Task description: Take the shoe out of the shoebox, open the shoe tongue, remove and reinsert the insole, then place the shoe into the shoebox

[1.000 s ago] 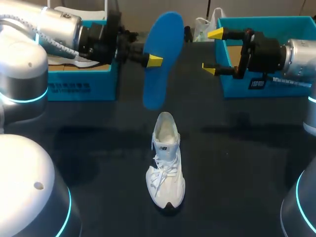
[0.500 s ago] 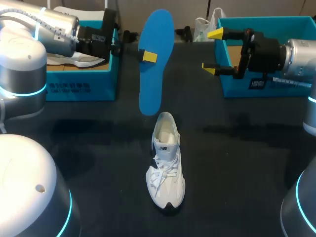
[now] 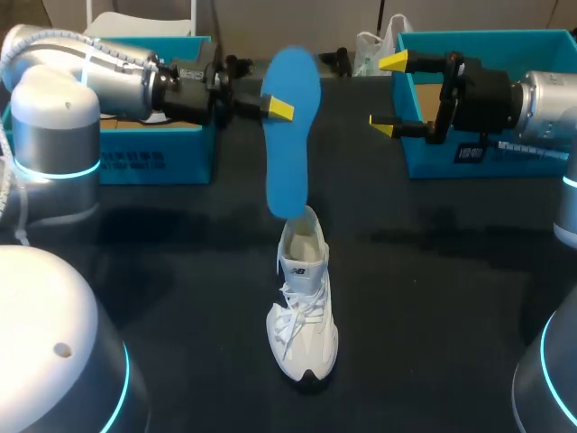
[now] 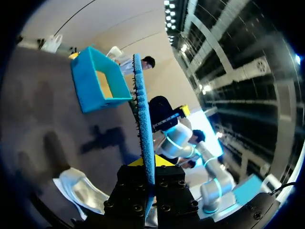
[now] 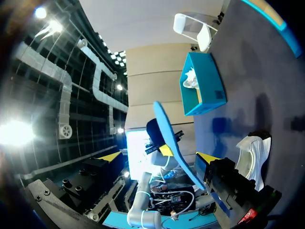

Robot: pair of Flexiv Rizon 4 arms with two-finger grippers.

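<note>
While the insole (image 3: pixel 291 135) hung upright over the counter (image 3: pixel 180 271), pinched flat near its upper end by my left claw (image 3: pixel 278 109), I judged the reinsertion step to be in hand. Its lower end was at the heel opening of the shoe (image 3: pixel 304 293); I could not tell whether it touched the collar. The shoe stood on its sole in the middle of the counter, toe toward me, laces loose, with nothing bracing it.

The next move, as I read it, called for lowering the insole and tipping it so that the leading end slid forward along the inside toward the toe. A free-standing shoe might skid or tip under that push. My right claw (image 3: pixel 389 93) was spread wide and empty, up by the right shoebox (image 3: pixel 469 153) and well apart from the shoe, so it was free to come over and steady it.

Room looked generous: bare dark counter lay on both sides of the shoe and ahead of its toe. The tight spots were at the far end, where the left shoebox (image 3: pixel 149 158) and the right shoebox walled in each arm's side.
</note>
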